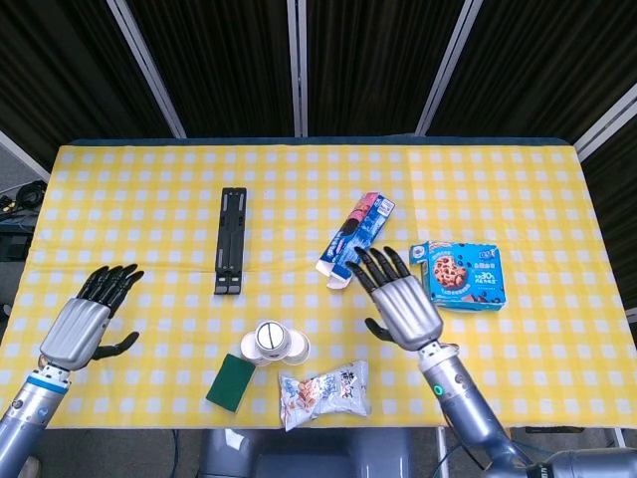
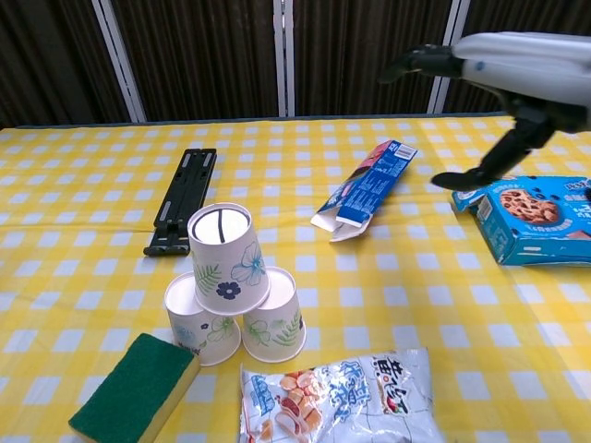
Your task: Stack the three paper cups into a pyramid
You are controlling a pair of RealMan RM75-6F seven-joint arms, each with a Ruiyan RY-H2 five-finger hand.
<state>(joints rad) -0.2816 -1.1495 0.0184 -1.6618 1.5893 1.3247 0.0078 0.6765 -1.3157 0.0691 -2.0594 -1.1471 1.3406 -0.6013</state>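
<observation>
- Near the front edge of the table (image 1: 149, 189), the three paper cups (image 2: 231, 286) stand as a pyramid: two upside down, touching, the third on top, slightly tilted.
- Your right hand (image 1: 403, 307) hangs well apart, fingers spread, holding nothing; your left hand (image 1: 88, 319) likewise, empty.
- Judged from this, stacking looks complete; next, only check the top cup sits steady.
- None of the cups shows any contents.

Paper cups (image 2: 231, 295): matt white paper, floral print. Sponge (image 2: 137, 389): rough green scouring face. Snack bag (image 2: 337, 402): glossy crinkled plastic film. Bench (image 2: 83, 231) cloth: yellow-white check, matt. Black bracket (image 2: 181, 198): matt. Cookie box (image 2: 534, 214): smooth printed cardboard. Right hand (image 1: 402, 305): brushed silver shell, black fingers (image 1: 373, 266).
</observation>
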